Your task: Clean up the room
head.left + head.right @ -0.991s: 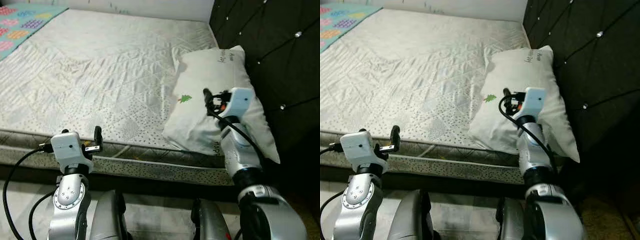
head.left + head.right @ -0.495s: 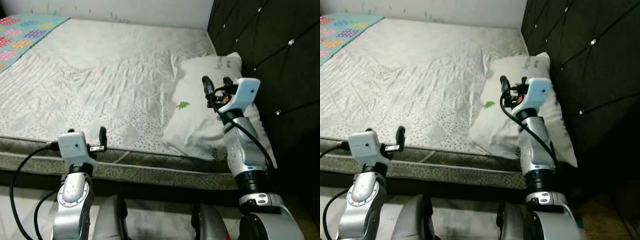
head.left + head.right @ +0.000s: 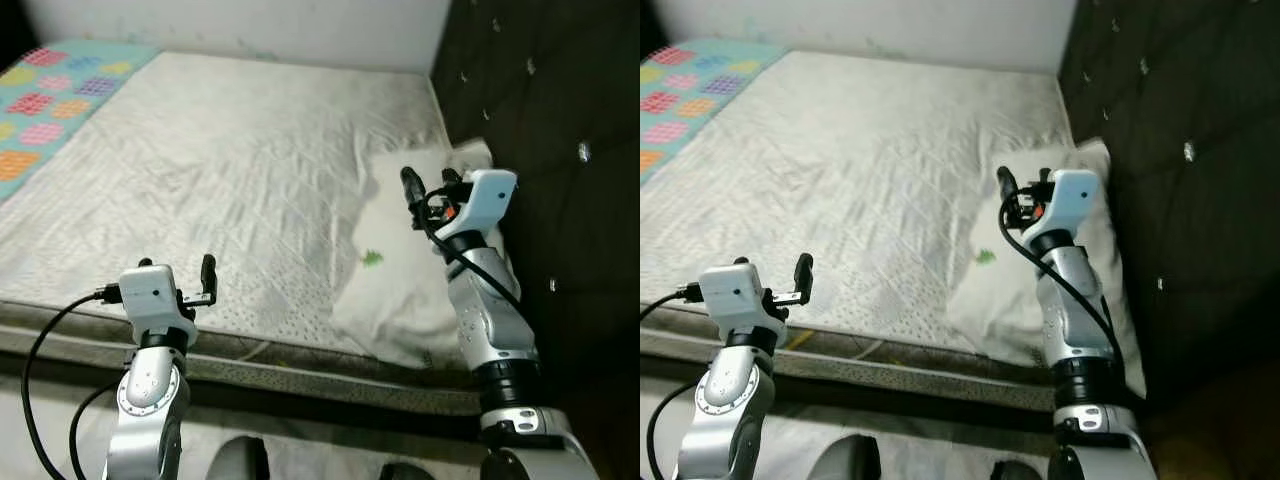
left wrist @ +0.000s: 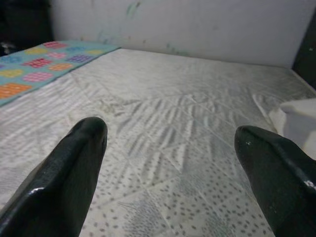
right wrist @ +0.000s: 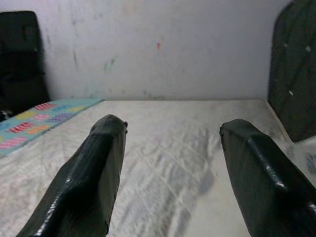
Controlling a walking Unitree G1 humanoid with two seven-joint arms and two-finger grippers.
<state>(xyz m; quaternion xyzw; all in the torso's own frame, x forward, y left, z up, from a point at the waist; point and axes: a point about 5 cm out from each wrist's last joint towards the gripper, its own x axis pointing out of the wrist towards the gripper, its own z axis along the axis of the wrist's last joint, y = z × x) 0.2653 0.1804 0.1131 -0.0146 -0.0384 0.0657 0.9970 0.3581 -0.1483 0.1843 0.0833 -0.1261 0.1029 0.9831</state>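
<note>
A white pillow (image 3: 395,300) with a small green tree mark lies at the right end of the bed, against the dark headboard (image 3: 545,110). My right gripper (image 3: 428,184) is raised above the pillow's upper half, open and holding nothing. In the right wrist view its fingers (image 5: 103,163) point across the mattress toward the far wall. My left gripper (image 3: 206,284) hovers by the bed's front edge, open and holding nothing. The left wrist view looks between that gripper's fingers (image 4: 74,163) over the quilted mattress (image 4: 168,128), with the pillow (image 4: 298,123) off to one side.
The white quilted mattress (image 3: 230,170) spreads wide and wrinkled in front of me. A colourful patchwork blanket (image 3: 55,100) covers its far left corner. A pale wall (image 3: 250,25) runs behind the bed, and the tufted headboard closes the right side.
The whole view has shifted as the camera moved. My right gripper has risen much higher above the pillow. The left gripper has also risen by the bed edge.
</note>
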